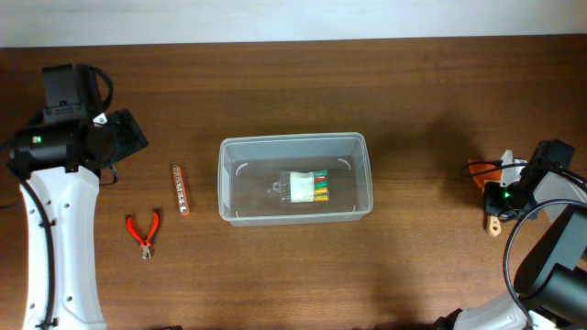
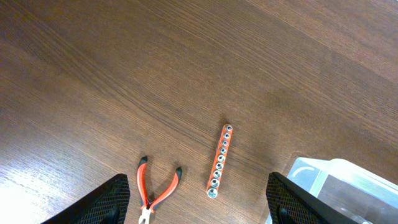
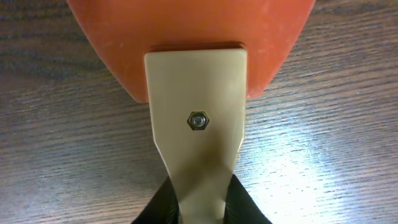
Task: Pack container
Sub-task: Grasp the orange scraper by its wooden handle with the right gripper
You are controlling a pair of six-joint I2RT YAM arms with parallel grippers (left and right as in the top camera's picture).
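The clear plastic container (image 1: 293, 140) stands at the table's middle with a pack of coloured bits (image 1: 308, 187) inside; its corner shows in the left wrist view (image 2: 333, 177). Red-handled pliers (image 1: 142, 232) (image 2: 155, 190) and an orange socket rail (image 1: 181, 189) (image 2: 219, 160) lie left of it. My left gripper (image 1: 121, 136) (image 2: 197, 190) is open and empty, above the table over these two tools. My right gripper (image 1: 501, 196) (image 3: 199, 196) is shut on the beige handle of an orange-bladed scraper (image 1: 479, 171) (image 3: 196, 118), low over the table at the far right.
The brown wooden table (image 1: 413, 275) runs to a pale wall strip at the back. The white left arm (image 1: 55, 238) reaches along the left edge; the right arm (image 1: 550, 266) fills the lower right corner.
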